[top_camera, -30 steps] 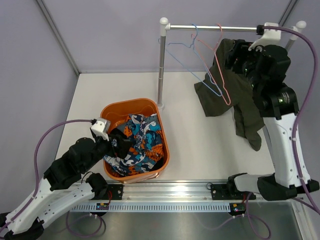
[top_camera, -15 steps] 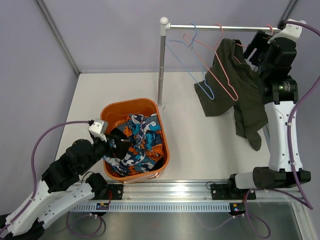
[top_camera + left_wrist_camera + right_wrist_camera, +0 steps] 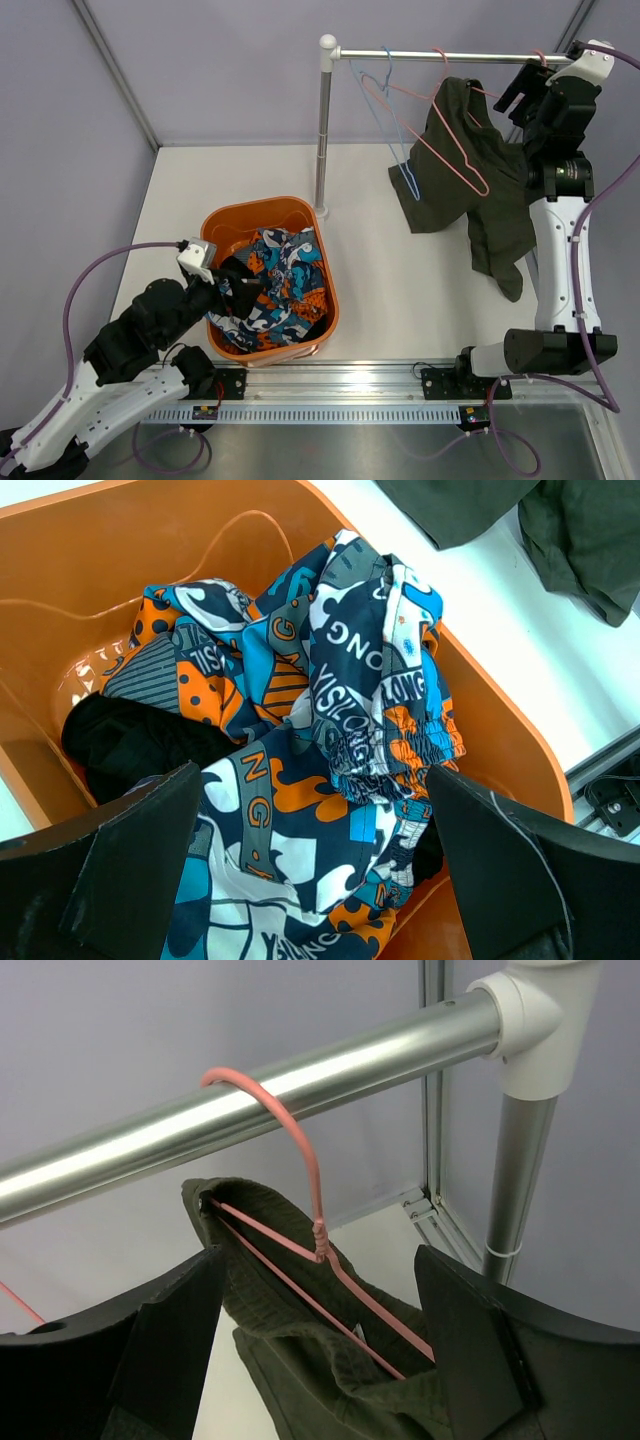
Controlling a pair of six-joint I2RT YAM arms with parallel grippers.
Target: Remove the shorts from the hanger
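Note:
Dark green shorts point(image 3: 470, 195) hang draped over a pink hanger point(image 3: 312, 1200) whose hook sits on the metal rail point(image 3: 200, 1130) near its right end. My right gripper point(image 3: 515, 95) is up by the rail. In the right wrist view it point(image 3: 318, 1280) is open, one finger on each side of the hanger's neck and the shorts' point(image 3: 330, 1370) waistband, not touching them. My left gripper point(image 3: 238, 285) is open and empty just above patterned shorts point(image 3: 370, 680) in the orange basket point(image 3: 500, 740).
The rack's upright post point(image 3: 322, 130) stands behind the basket point(image 3: 300, 208). An empty blue hanger point(image 3: 403, 165) and an empty pink hanger point(image 3: 455, 150) hang on the rail point(image 3: 400, 56), left of the shorts. A white corner joint and post point(image 3: 525, 1110) are right of the hook.
My right gripper has sunk a little and moved right to the rail's right end. The empty hangers have twisted on their hooks, the pink one's lower end to the right, the blue one's to the left. The left arm has barely shifted.

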